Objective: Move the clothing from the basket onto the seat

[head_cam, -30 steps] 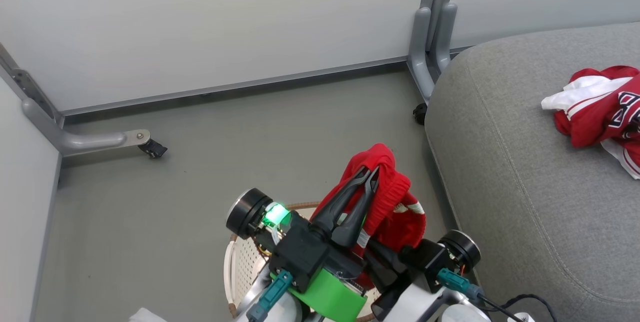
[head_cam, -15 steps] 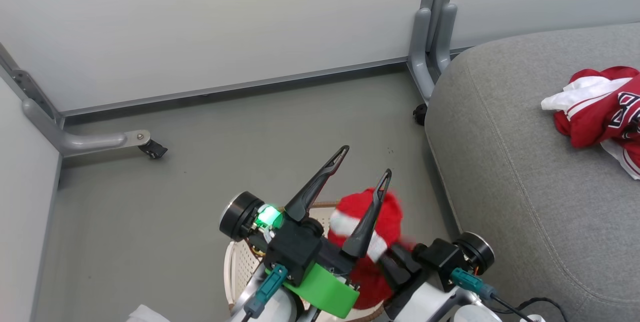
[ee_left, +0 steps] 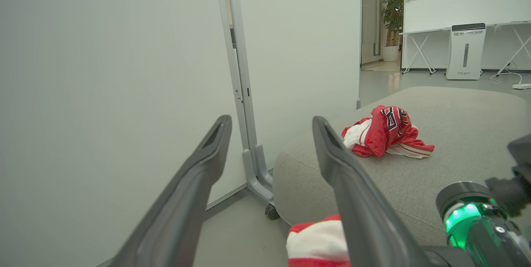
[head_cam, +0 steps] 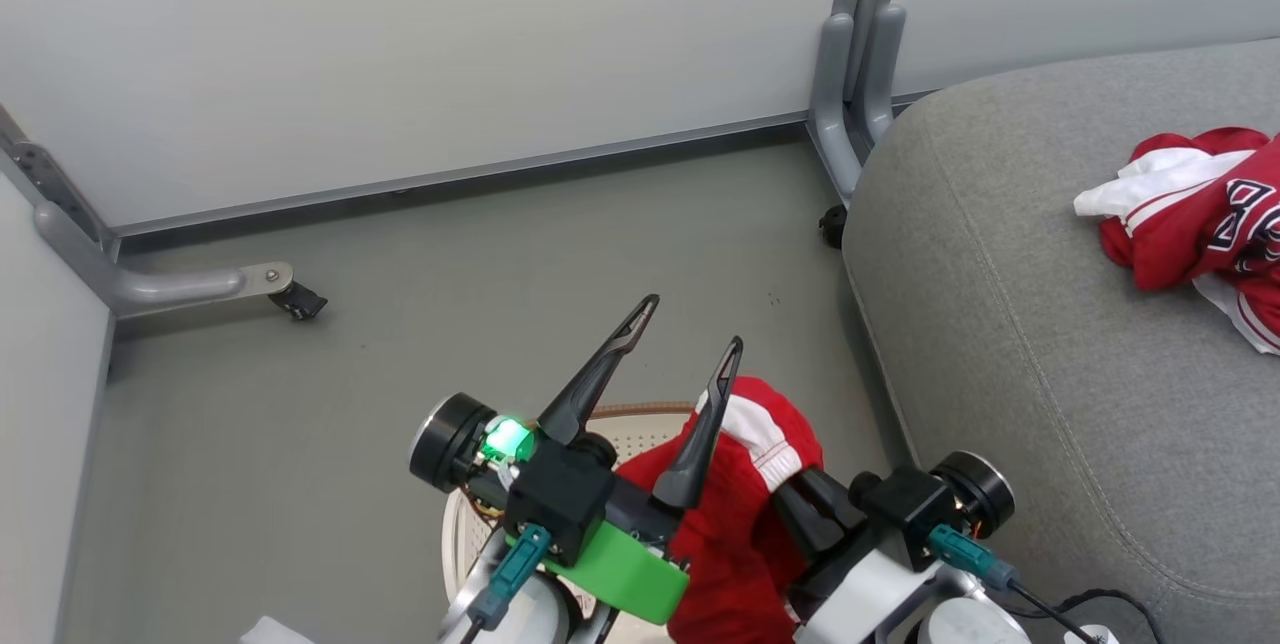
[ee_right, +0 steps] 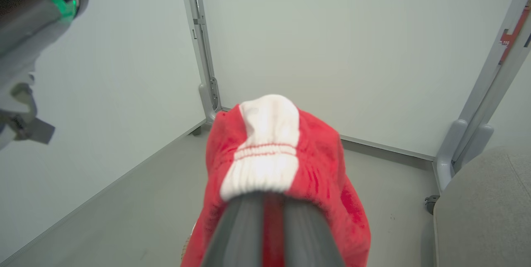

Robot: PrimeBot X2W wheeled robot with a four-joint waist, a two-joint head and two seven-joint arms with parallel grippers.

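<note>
The red shorts (head_cam: pixel 735 534) with a white band hang over the cream basket (head_cam: pixel 640 412) at the bottom of the head view. My right gripper (ee_right: pixel 274 197) is shut on the shorts (ee_right: pixel 286 151), which drape over its fingertips and hide them. My left gripper (head_cam: pixel 692 324) stands open just left of the shorts, its fingers apart with nothing between them; the left wrist view shows the same gripper (ee_left: pixel 270 122) open. The red jersey (head_cam: pixel 1195 224) lies crumpled on the grey seat (head_cam: pixel 1040 374) at the right. The basket is mostly hidden by my arms.
Grey partition walls close off the back and left. A partition foot with a castor (head_cam: pixel 298 300) sticks out at the left, and another post foot (head_cam: pixel 832 224) stands at the seat's corner. Grey floor (head_cam: pixel 520 264) lies between the basket and the walls.
My left gripper has opened and let go of the shorts. The shorts have dropped lower and now hang from my right gripper alone. The camera has shifted slightly.
</note>
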